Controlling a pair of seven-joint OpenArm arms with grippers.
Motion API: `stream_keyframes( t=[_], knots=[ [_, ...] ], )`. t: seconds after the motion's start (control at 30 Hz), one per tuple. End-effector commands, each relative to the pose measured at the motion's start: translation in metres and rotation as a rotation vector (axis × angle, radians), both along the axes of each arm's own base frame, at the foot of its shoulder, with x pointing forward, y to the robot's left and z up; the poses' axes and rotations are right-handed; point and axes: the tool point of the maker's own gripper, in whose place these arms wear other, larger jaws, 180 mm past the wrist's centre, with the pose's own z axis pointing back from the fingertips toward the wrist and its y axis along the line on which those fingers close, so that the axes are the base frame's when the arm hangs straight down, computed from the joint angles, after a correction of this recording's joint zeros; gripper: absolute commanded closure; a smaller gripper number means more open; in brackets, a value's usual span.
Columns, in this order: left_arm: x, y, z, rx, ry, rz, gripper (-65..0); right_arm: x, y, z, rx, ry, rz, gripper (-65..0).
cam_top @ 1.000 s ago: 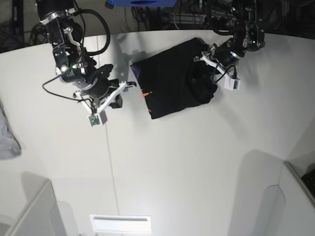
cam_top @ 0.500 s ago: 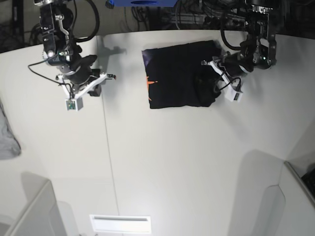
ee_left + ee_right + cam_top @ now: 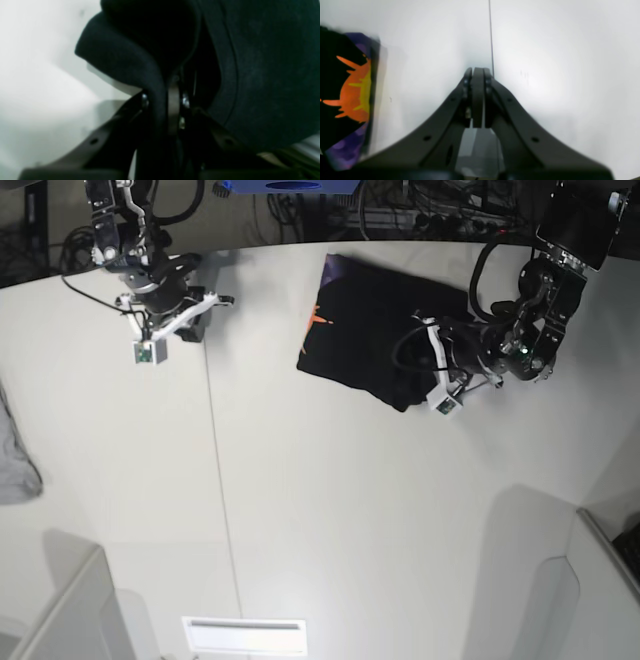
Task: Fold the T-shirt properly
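- Your left gripper point(image 3: 166, 105) is pinching a thick fold of the black soft fabric T-shirt point(image 3: 375, 345); keep that hold firm while dragging.
- The shirt is lying folded under your left gripper on the white table point(image 3: 320, 510); pull low and steadily so layers are not bunching.
- Your right gripper point(image 3: 477, 75) is closed, empty, far left.

The T-shirt point(image 3: 365, 325) is being dragged and turned on the table point(image 3: 330, 510): its orange-marked edge is now lying higher and further toward the base view's right than a second ago, and the folded bundle is sitting askew. The left gripper point(image 3: 165, 105), clamped on a fold of the fabric, is being carried down the base view and slightly leftward with it. The right gripper point(image 3: 205, 308), pressed together and empty, is being drawn away up toward the far left corner, well apart from the shirt.
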Motion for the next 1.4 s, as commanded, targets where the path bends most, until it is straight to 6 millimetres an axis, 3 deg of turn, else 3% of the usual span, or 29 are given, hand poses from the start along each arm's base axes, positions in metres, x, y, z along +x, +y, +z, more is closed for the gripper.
stream_keyframes(
  t=[0.0,0.27,0.5,0.67,0.93,1.17,1.37],
  knots=[
    [0.01,0.002,0.005,0.049,-0.045,-0.043,0.0,0.003,-0.006,0.008,-0.006,-0.037,-0.015,0.0],
    [0.012,-0.018,-0.009,0.305,-0.145,-0.407,0.0,-0.024,-0.041,-0.003,-0.011,0.016,-0.19,0.0],
    [0.023,-0.007,-0.01,0.519,-0.243,-0.697,0.0,-0.04,-0.041,-0.009,-0.012,0.053,-0.198,0.0],
    [0.027,-0.021,-0.012,0.554,-0.344,-0.905,0.0,-0.043,-0.034,-0.011,0.035,0.058,-0.272,0.0],
    [0.041,-0.029,-0.019,0.531,-0.407,-0.94,0.0,-0.045,-0.022,-0.013,0.074,0.065,-0.296,0.0],
    [0.027,-0.056,-0.039,0.451,-0.411,-1.052,0.0,-0.042,-0.018,-0.012,0.082,0.06,-0.296,0.0],
    [0.036,-0.078,-0.048,0.432,-0.4,-1.041,0.0,-0.042,-0.02,-0.012,0.08,0.058,-0.301,0.0]
  ],
)
